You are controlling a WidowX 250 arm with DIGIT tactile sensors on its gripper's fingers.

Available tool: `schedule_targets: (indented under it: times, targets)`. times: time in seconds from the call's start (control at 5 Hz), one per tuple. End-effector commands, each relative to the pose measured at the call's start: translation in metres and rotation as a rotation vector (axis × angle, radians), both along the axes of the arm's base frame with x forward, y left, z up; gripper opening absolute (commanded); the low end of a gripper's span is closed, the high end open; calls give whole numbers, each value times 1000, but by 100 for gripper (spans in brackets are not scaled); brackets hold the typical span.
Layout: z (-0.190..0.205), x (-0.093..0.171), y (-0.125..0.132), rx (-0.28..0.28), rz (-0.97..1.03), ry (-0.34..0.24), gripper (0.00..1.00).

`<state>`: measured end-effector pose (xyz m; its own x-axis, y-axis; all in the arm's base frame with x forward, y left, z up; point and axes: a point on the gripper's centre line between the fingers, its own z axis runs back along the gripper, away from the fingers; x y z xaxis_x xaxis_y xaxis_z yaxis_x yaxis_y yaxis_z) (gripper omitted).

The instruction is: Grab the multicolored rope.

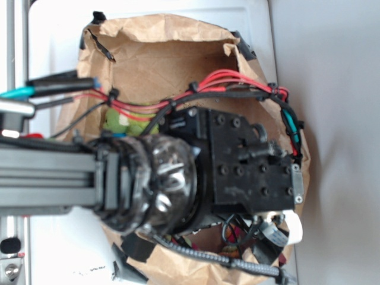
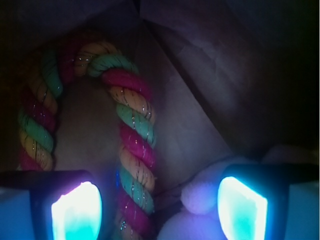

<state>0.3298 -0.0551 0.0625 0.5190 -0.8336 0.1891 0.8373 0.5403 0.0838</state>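
Claw (image 2: 160, 205): jaws spread wide, nothing between the pads. Two glowing fingertips at bottom of wrist view, one lower left (image 2: 76, 212), other lower right (image 2: 242, 207). Gap between them holds part of the rope and a pale lump, neither pinched.

Multicolored rope (image 2: 135, 125): thick twisted cord, red/yellow/green strands w/ glitter thread, bent in inverted U. One leg runs down toward the gap, just beside the left pad, closer to it than to the right one. Other leg lies far left, partly in shadow. Bend of the U is at top, away from claw. Can't tell if rope touches the pad.

White plush thing (image 2: 200, 197): soft, pale, rounded, sits low between rope leg and right pad, near the right fingertip. More pale fuzz at bottom centre; shape unclear in the dim light.

Surround: brown paper bag (image 1: 160, 44), walls creased, claw is down inside it. Ext. view: arm's black wrist block (image 1: 249, 166) fills the bag mouth, hides most contents. Green plush toy (image 1: 124, 122) peeks at bag's left side, under red wires (image 1: 225, 80). Grey braided cable (image 1: 219, 258) crosses bag's lower edge. Bag rests on a white surface (image 1: 338, 119).
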Motion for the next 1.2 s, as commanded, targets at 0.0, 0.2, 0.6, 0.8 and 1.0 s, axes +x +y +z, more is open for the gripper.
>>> schedule_targets:
  times: [0.0, 0.2, 0.6, 0.8, 1.0]
  targets:
    - [25, 0, -8, -17, -21, -74, 100]
    - [16, -7, -6, -39, -75, -121, 100]
    - [26, -20, -13, -88, -127, -125, 100]
    - [26, -24, -17, -80, -182, -160, 100]
    - [35, -31, -19, -95, -211, -184, 100]
